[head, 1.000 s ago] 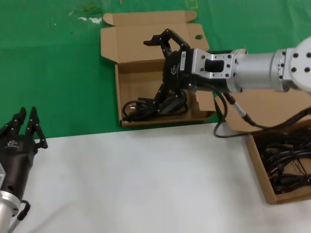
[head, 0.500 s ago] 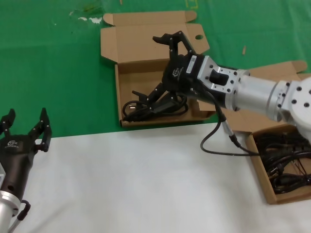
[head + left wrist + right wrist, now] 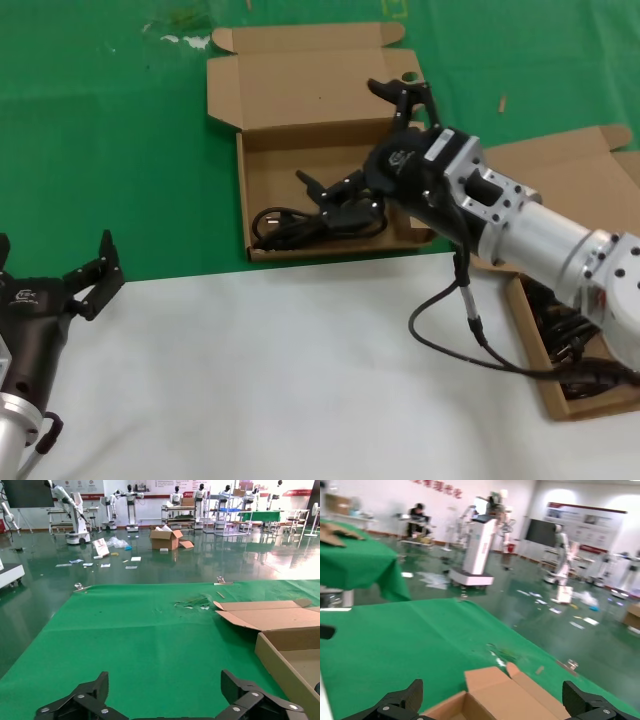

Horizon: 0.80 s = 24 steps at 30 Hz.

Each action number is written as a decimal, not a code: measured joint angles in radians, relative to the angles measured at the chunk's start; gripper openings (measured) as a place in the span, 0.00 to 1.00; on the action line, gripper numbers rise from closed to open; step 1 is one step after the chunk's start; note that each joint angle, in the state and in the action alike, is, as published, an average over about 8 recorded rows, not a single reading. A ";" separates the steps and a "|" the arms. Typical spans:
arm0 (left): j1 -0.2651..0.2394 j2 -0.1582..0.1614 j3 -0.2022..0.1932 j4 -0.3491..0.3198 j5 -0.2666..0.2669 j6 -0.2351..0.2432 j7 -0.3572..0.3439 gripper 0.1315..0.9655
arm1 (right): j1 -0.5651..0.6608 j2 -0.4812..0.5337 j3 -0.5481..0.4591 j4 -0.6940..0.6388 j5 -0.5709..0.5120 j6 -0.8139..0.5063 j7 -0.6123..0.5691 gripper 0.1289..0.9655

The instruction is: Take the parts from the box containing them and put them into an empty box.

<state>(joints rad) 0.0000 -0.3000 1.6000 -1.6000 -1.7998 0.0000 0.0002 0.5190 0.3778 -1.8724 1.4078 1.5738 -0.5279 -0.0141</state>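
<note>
A green cloth (image 3: 110,150) is covering the frame's upper part; a white tabletop (image 3: 270,380) is filling the lower part.

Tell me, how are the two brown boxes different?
The box with holes, far out on the green cloth, is mostly in view, while the other box, by the robot's right side, is half hidden under the right arm. The box with holes has round finger holes in its flaps and holds one black cable bundle; the other box is packed with tangled cables. Both are shallow brown cardboard, lids open.
</note>
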 joint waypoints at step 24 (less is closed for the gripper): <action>0.000 0.000 0.000 0.000 0.000 0.000 0.000 0.99 | -0.324 -0.049 0.170 0.120 0.141 0.330 0.009 1.00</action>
<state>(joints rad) 0.0000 -0.3000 1.6000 -1.6000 -1.8000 0.0000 -0.0001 0.1946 0.3292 -1.7021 1.5280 1.7152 -0.1978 -0.0052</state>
